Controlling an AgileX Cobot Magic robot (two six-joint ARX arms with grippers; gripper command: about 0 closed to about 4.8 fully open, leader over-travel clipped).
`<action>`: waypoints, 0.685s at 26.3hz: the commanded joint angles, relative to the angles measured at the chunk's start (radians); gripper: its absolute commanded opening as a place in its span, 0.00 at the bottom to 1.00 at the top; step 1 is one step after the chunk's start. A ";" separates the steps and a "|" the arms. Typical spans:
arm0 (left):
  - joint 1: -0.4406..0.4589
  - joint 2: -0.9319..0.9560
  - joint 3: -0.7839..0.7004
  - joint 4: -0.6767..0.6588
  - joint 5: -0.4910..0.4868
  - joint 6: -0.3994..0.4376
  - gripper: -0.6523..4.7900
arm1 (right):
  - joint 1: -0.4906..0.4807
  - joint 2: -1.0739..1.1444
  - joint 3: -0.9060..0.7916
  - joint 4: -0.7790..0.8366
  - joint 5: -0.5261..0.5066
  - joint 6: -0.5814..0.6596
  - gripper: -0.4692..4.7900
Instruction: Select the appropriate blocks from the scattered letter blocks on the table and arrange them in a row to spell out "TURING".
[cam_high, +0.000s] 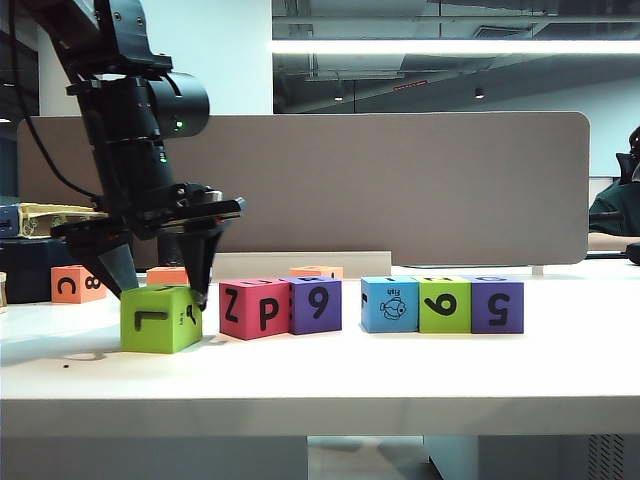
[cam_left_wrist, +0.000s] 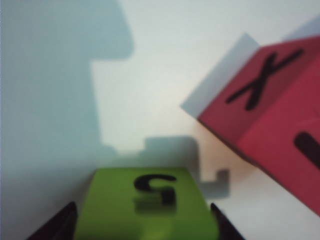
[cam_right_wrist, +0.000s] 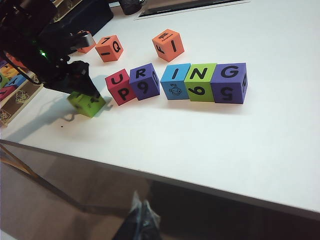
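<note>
Letter blocks: six in the row (cam_right_wrist: 175, 82), left gripper (cam_high: 158, 292) loosely astride one lime block (cam_high: 160, 318); right gripper unseen.

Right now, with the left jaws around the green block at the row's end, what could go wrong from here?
1. The left gripper straddles the lime green block, fingers close beside it; lifting away could drag or turn it.
2. The block sits apart from the red block and nearer the table front, so TURING may read uneven.
3. Nudging it closer could shove the red block into the purple block.
</note>
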 joint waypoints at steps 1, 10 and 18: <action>-0.008 0.006 -0.001 0.017 0.003 -0.021 0.70 | 0.000 -0.011 0.004 0.020 -0.002 0.000 0.09; -0.013 0.018 -0.001 0.049 -0.023 -0.043 0.67 | 0.000 -0.011 0.004 0.019 -0.002 0.000 0.09; -0.013 0.018 -0.001 0.096 -0.042 -0.070 0.60 | 0.000 -0.011 0.004 0.019 -0.002 0.000 0.09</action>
